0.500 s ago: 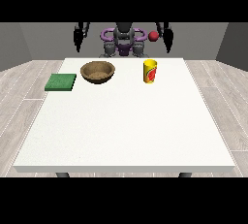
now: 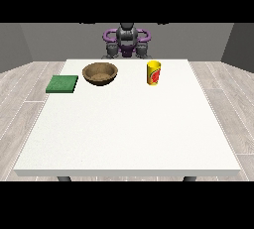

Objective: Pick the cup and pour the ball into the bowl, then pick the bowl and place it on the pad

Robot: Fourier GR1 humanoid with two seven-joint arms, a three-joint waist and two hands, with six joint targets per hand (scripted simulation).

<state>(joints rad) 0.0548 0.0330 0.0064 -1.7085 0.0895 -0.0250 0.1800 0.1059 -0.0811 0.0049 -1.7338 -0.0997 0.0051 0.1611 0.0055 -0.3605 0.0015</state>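
A yellow cup [image 2: 154, 73] with a red mark on its side stands upright on the white table [image 2: 129, 129], at the far right of its back edge. I see no ball; the cup's inside is hidden from here. The brown wooden bowl [image 2: 100, 73] sits to the cup's left, upright. Further left, the green pad [image 2: 62, 84] lies flat at the table's left edge. Behind the table sits the robot's torso [image 2: 127, 40]. Neither hand shows; only thin dark slivers touch the picture's top edge above each shoulder.
Grey plank floor surrounds the table. Cup, bowl and pad all lie along the table's far strip, near the robot.
Both hands hung beside the robot's shoulders before and have risen out of the picture. A small red ball that showed near the hand at the view's right is gone from sight.
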